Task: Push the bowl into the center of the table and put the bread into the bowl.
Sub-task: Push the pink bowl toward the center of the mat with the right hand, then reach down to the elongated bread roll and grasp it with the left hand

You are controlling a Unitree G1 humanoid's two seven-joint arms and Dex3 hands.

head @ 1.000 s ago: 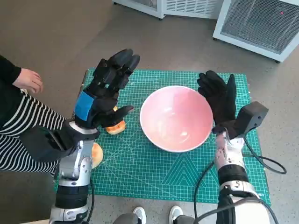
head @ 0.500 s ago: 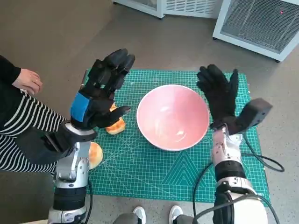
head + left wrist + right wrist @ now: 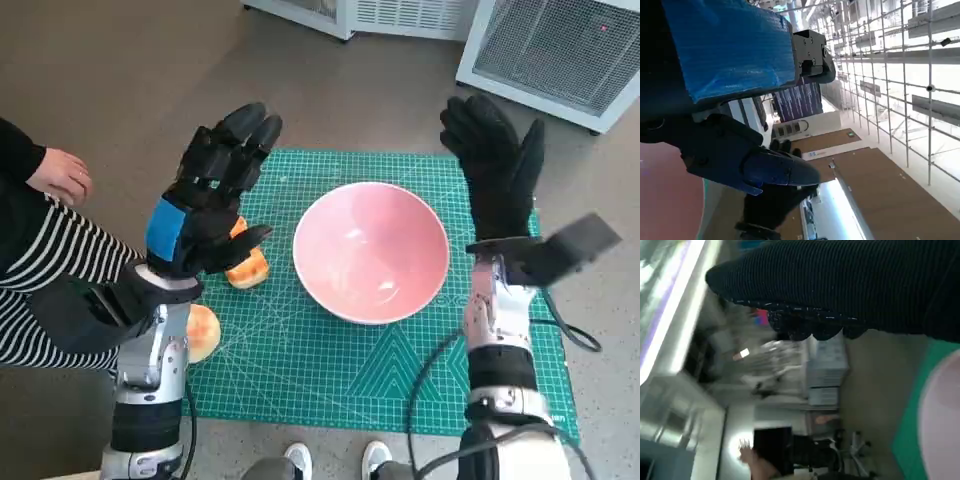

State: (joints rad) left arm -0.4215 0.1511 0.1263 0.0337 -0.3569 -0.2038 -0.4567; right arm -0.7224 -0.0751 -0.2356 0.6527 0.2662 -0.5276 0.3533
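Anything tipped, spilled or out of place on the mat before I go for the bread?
Nothing stands out. The pink bowl sits upright and empty near the middle of the green mat. Two bread pieces lie on the mat's left side. The left hand and right hand are raised, holding nothing.

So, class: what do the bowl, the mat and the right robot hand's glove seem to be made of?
Bowl: probably glazed ceramic or hard plastic; smooth pink inside with soft highlights.
Mat: looks like a rubbery matte green cutting mat, printed with pale grid lines.
Right robot hand: black knitted fabric; fine ribbing shows in the right wrist view.
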